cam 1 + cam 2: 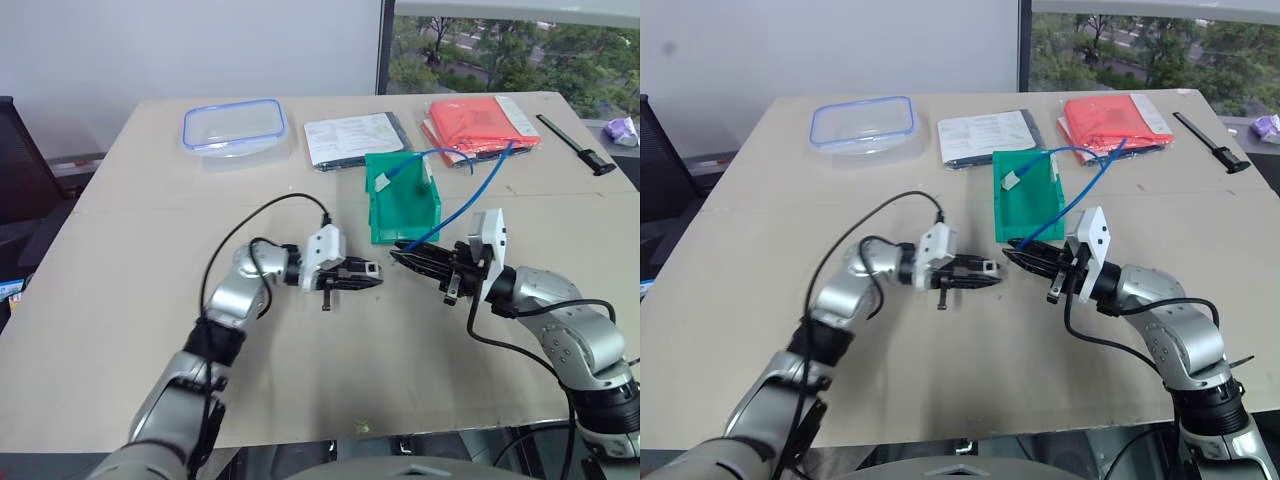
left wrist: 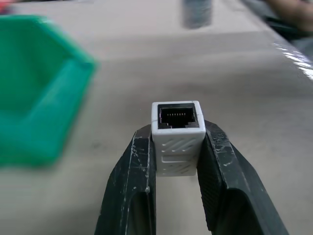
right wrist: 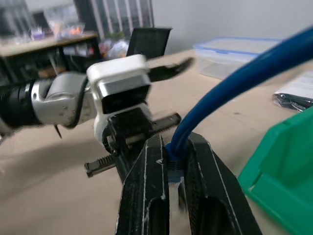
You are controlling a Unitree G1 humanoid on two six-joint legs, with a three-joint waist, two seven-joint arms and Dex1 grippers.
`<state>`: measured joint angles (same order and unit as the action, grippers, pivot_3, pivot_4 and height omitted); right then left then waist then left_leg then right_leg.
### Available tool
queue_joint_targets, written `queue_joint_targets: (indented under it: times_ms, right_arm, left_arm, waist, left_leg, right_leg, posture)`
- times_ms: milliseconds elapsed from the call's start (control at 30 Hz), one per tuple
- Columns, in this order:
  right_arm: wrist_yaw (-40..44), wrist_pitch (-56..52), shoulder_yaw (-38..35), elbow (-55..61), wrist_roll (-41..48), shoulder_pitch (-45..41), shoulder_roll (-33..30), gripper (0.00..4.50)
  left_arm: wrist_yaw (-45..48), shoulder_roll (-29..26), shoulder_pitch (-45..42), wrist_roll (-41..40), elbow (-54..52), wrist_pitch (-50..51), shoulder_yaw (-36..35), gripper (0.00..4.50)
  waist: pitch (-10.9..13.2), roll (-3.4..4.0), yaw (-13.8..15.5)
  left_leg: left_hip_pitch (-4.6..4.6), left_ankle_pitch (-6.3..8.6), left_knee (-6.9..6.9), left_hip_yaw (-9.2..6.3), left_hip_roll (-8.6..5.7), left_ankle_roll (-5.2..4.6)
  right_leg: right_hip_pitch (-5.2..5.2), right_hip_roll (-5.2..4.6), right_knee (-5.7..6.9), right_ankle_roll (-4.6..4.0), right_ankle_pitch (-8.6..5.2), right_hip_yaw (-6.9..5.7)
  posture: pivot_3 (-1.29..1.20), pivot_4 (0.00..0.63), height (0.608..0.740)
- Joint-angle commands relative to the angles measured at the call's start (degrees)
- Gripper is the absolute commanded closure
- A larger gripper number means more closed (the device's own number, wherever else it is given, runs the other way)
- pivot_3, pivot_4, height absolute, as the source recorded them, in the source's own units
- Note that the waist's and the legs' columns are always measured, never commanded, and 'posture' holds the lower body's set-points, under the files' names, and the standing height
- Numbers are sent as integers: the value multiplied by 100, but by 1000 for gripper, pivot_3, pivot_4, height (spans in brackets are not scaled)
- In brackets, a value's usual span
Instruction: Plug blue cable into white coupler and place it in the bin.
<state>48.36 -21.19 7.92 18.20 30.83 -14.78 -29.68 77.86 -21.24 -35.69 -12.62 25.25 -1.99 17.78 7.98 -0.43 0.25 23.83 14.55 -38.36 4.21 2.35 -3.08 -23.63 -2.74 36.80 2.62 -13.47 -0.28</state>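
While both arms meet over the table (image 1: pixel 120 300), one blue cable (image 1: pixel 470 205) is pinched in the right gripper (image 1: pixel 398 252), trailing past one green bin (image 1: pixel 400 205). Left gripper (image 2: pixel 177 147) clamps one white coupler (image 2: pixel 177 128); its wrist view bares the socket.

Counted on the table (image 1: pixel 120 300): 1 blue cable (image 1: pixel 470 205), 2 white couplers (image 2: pixel 177 128), 1 green bin (image 1: pixel 400 205), 1 clear container (image 1: pixel 234 126), 1 printed booklet (image 1: pixel 352 138), 1 red folder (image 1: pixel 478 123), 1 black tool (image 1: pixel 577 143). 2 end effectors noted: left (image 1: pixel 372 272), right (image 1: pixel 400 254).
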Motion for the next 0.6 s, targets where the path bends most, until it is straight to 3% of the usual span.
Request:
queue_joint_targets:
  times_ms: [33,267,600]
  right_arm:
    - [296,605,274,-316,-598,-126,-11,4500]
    - [535,1069,432,-721,-1144,-86,-9,4500]
    - [692,1131,632,-677,-1424,19,36,4500]
  left_arm:
    - [429,205,-320,161,869,-555,90,3949]
    - [803,479,-575,378,1803,-1094,62,3949]
    - [802,643,-692,569,2196,-1384,19,3949]
  waist:
    - [4,-5,0]
    - [21,-27,24]
    - [21,-28,54]
  left_leg:
    - [1,0,0,0,1,0]
    - [4,0,-5,-11,0,0]
    - [2,0,-9,-12,0,0]
  right_leg:
    - [-1,0,0,1,-1,0]
    - [-2,-6,0,3,-1,7]
    - [-1,-8,4,3,0,10]
  posture:
    - [0,150,740]
    - [0,150,740]
    - [0,150,740]
